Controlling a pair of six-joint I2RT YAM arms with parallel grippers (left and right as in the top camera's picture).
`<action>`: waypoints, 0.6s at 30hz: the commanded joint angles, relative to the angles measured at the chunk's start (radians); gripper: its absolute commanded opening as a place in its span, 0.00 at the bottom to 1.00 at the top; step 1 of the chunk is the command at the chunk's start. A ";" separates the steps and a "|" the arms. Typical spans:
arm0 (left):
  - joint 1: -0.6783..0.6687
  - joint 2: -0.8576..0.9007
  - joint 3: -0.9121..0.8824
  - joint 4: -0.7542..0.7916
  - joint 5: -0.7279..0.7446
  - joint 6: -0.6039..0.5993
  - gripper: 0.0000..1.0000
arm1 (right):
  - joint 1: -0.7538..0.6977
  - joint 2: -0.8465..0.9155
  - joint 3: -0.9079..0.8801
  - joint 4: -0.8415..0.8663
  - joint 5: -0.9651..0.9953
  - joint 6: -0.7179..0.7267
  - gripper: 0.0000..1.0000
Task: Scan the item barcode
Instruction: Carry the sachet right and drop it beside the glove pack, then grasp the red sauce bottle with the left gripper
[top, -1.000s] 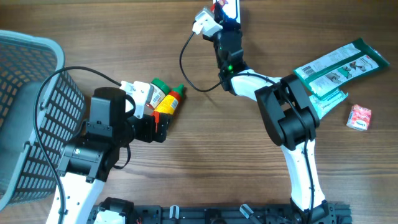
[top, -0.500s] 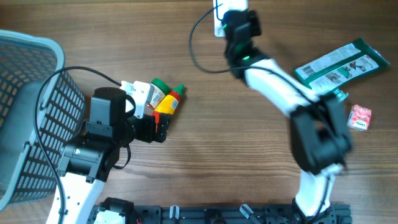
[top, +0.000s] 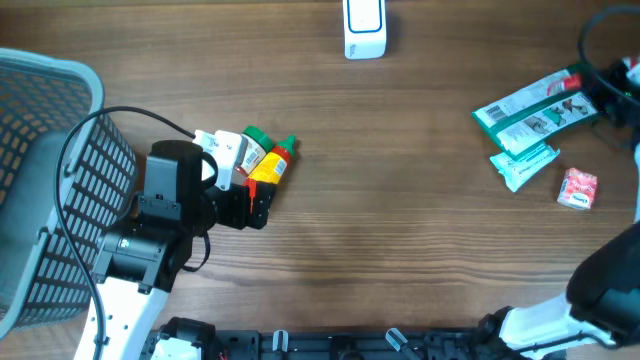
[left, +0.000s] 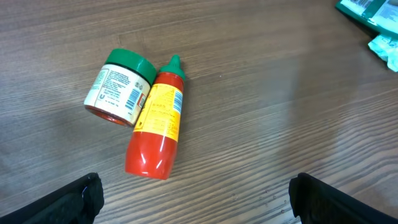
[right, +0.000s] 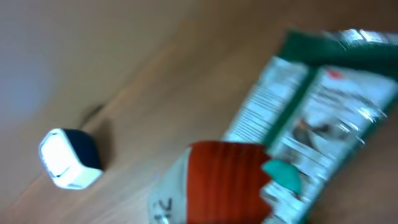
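The barcode scanner (top: 362, 25), a white and blue box, stands at the far middle edge and shows at the left (right: 68, 158) of the blurred right wrist view. My right gripper (top: 618, 82) is at the far right edge, over the green pouch (top: 540, 105). It is shut on the item (right: 214, 177), a white container with a ribbed red cap; its fingers are hidden. My left gripper (left: 202, 202) hangs open and empty just short of a red sauce bottle (left: 157, 127), which lies against a green-lidded jar (left: 119, 87).
A grey mesh basket (top: 40, 150) fills the left edge. Beside the green pouch (right: 323, 118) lie a small teal packet (top: 522, 165) and a small red packet (top: 577, 188). The left arm's cable loops over the basket's side.
My right arm has swung from the scanner at the far middle to the far right edge over the packets, with the item in its grip. The left arm has not moved.
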 joint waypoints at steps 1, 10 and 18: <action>-0.005 0.000 0.000 0.003 -0.005 0.005 1.00 | -0.025 0.108 -0.029 -0.014 -0.035 0.012 0.04; -0.005 0.000 0.000 0.003 -0.005 0.005 1.00 | -0.012 -0.160 -0.029 -0.052 -0.005 0.034 0.91; -0.005 0.000 0.000 0.003 -0.005 0.005 1.00 | 0.376 -0.460 -0.029 -0.173 0.134 -0.183 0.91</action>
